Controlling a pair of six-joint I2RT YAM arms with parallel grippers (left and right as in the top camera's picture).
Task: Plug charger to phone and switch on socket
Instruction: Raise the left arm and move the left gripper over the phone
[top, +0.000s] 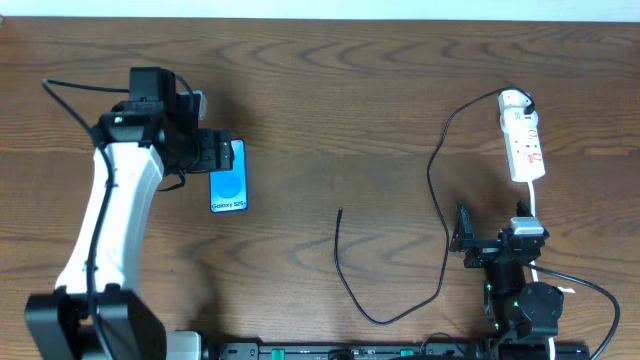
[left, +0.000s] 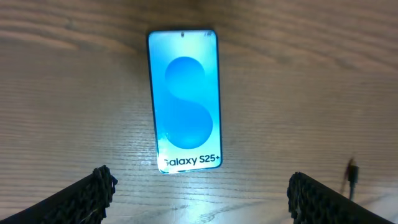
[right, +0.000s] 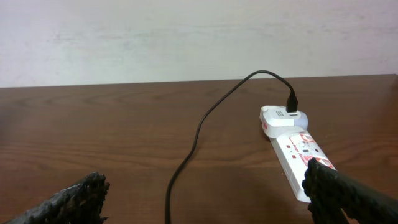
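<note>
Both pincers wide, nothing held: left pincer (left: 199, 196) hangs over the phone (left: 185, 102), fingers astride its text end, not touching; right pincer (right: 205, 190) hovers by the near right corner of the bench (top: 330, 100), facing the socket (top: 523, 140)

Phone lies flat, screen lit, left of bench centre. Charger (top: 440, 200) runs from the socket's far end, loops toward the near edge, and its plug tip (top: 340, 212) lies loose near bench centre, well apart from the phone. Socket sits by the right edge, toward the far right corner

Read: step one not yet started, no plug-in, switch state too small to tell. Next move calls for pinching the cable just behind the tip, lining it up with the phone's text end while the phone is kept from sliding; the thin tip could twist in the grip
</note>
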